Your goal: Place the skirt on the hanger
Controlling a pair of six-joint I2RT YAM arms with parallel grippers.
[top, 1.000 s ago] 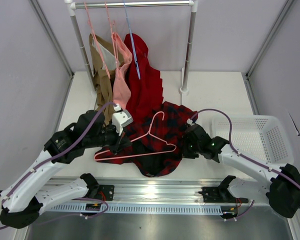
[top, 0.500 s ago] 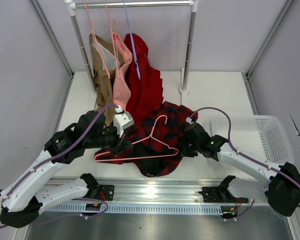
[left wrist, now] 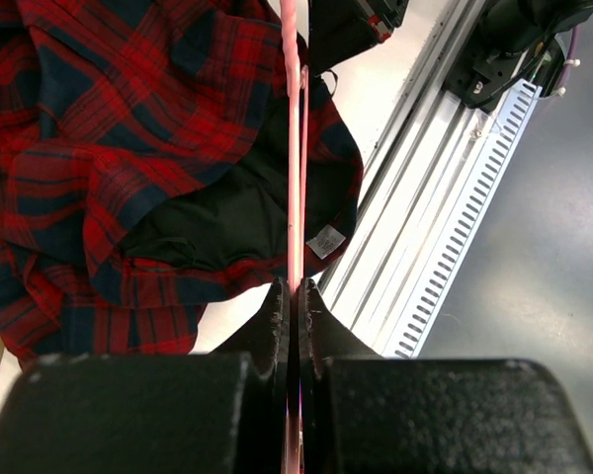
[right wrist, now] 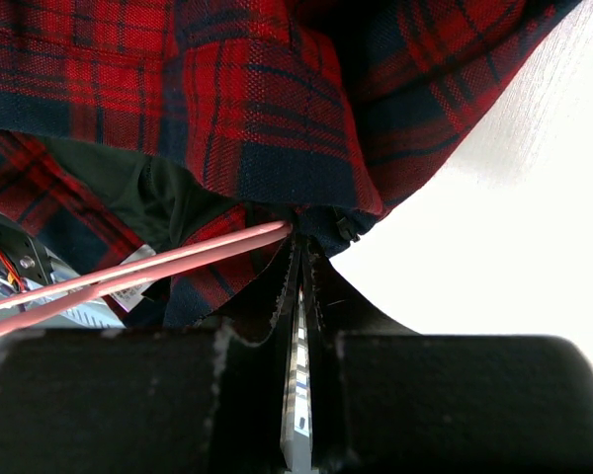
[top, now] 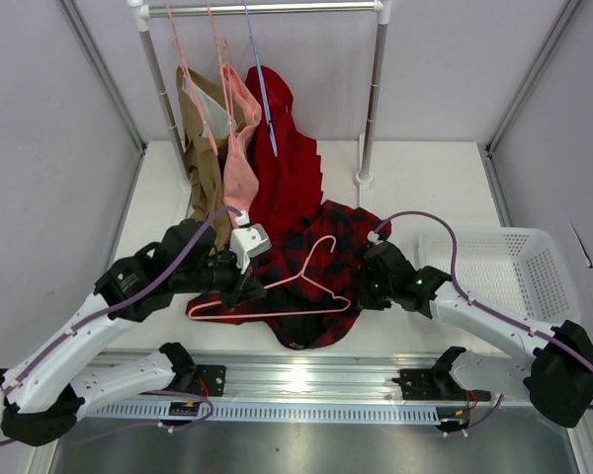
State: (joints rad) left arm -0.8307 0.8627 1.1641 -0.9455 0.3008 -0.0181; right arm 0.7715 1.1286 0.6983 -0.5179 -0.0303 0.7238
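Observation:
The tartan skirt (top: 321, 265) lies crumpled on the table between my arms, its black lining showing at the front. The pale-pink hanger (top: 277, 312) lies across it, hook (top: 323, 243) pointing away from me. My left gripper (top: 247, 287) is shut on the hanger's bar near its left part; the left wrist view shows the hanger (left wrist: 294, 148) running out from the closed left gripper (left wrist: 295, 288) over the skirt (left wrist: 99, 118). My right gripper (top: 372, 287) is shut on the skirt's right edge. In the right wrist view the right gripper (right wrist: 301, 240) pinches the skirt (right wrist: 257, 99), and the hanger (right wrist: 178, 261) touches the fingertips.
A clothes rack (top: 374, 89) stands at the back with a tan garment (top: 200, 138), a pink garment (top: 239, 148), a plain red pleated garment (top: 292, 168) and a blue hanger (top: 262, 84). A white basket (top: 534, 276) sits at the right. A metal rail (top: 306, 380) runs along the front.
My left gripper has moved only slightly with the hanger, which is still over the skirt. The right gripper has hardly moved.

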